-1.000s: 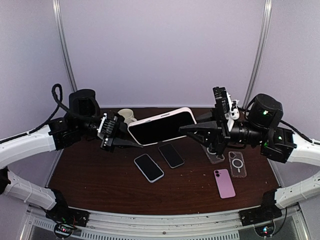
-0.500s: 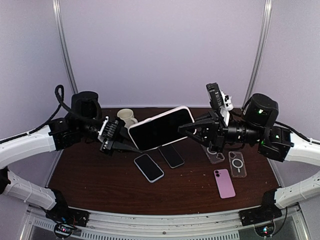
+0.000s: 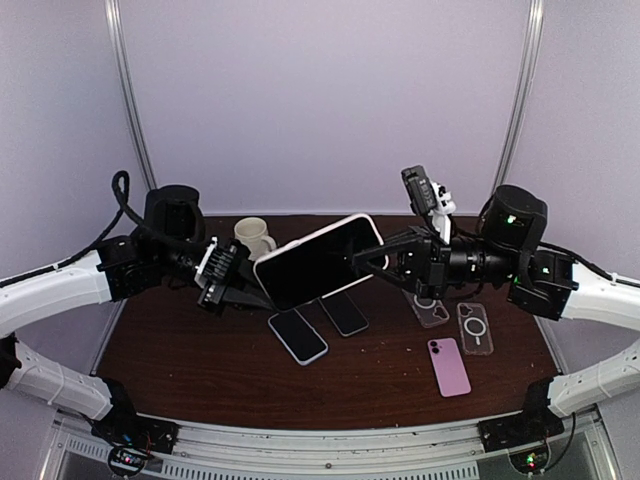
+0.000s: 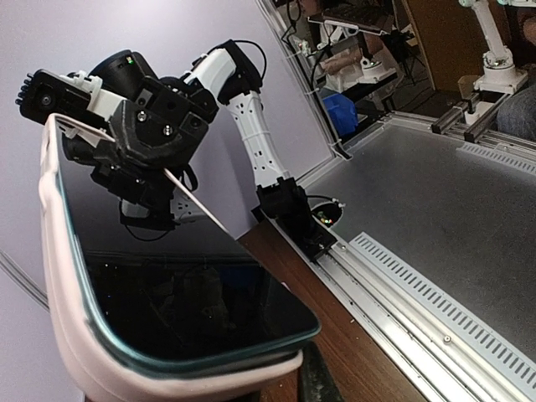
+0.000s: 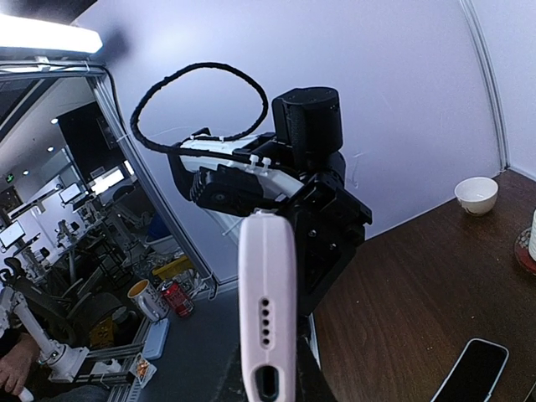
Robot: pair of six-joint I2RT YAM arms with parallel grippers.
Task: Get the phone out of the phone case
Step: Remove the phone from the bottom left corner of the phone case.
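A phone [image 3: 318, 262] with a dark screen sits in a pale pink case [image 3: 330, 228] and hangs tilted in the air above the table, right end higher. My left gripper [image 3: 255, 290] is shut on its lower left end and my right gripper [image 3: 365, 262] on its upper right end. In the left wrist view the phone's screen [image 4: 167, 276] fills the left side, its glass edge showing just above the case lip [image 4: 75, 335]. The right wrist view looks along the case's edge [image 5: 266, 301], with port holes showing and the left gripper [image 5: 327, 226] behind it.
Two black phones [image 3: 297, 335] [image 3: 343, 311] lie on the brown table [image 3: 200, 350] under the held one. To the right are a pink phone [image 3: 449, 366] and two clear cases [image 3: 474, 328] [image 3: 430, 308]. A white mug [image 3: 253, 236] stands at the back left.
The held phone has shifted slightly left and tilted more steeply, its left end sinking. The right wrist has rolled and moved left with it. Both grips are unchanged.
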